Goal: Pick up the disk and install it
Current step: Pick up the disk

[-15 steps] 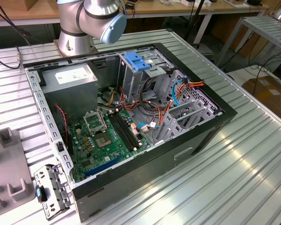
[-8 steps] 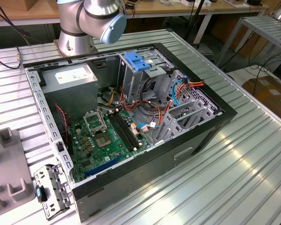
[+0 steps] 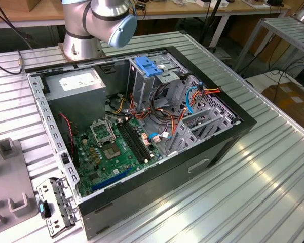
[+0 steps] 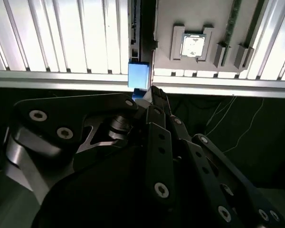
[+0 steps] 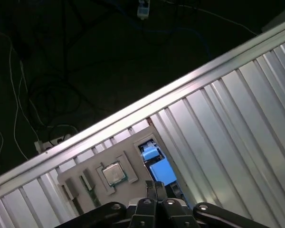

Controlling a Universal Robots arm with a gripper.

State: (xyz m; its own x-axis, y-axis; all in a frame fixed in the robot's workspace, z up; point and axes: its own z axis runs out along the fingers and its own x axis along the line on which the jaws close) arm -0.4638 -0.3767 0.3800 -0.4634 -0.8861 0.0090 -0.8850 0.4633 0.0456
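The disk (image 4: 138, 75) shows as a light-blue carrier end standing on edge in a narrow slot of a grey holder tray (image 4: 166, 28), close to the table's edge. In the first wrist view the disk (image 5: 157, 165) sits beside a square processor chip (image 5: 113, 173). My gripper (image 4: 156, 95) hangs just short of the blue end, its black fingers pressed together and nothing between them; the same gripper (image 5: 154, 186) points at the disk from close by. Most of the disk's body is hidden in the slot.
In the exterior view an open computer case (image 3: 223, 144) lies on the ribbed aluminium table (image 3: 273, 172), with a drive cage and light-blue latch (image 3: 149, 67), a power-supply box (image 3: 78, 83) and motherboard (image 3: 114, 147). The arm's base (image 3: 83, 38) stands behind. A loose bracket (image 3: 53, 205) lies front left.
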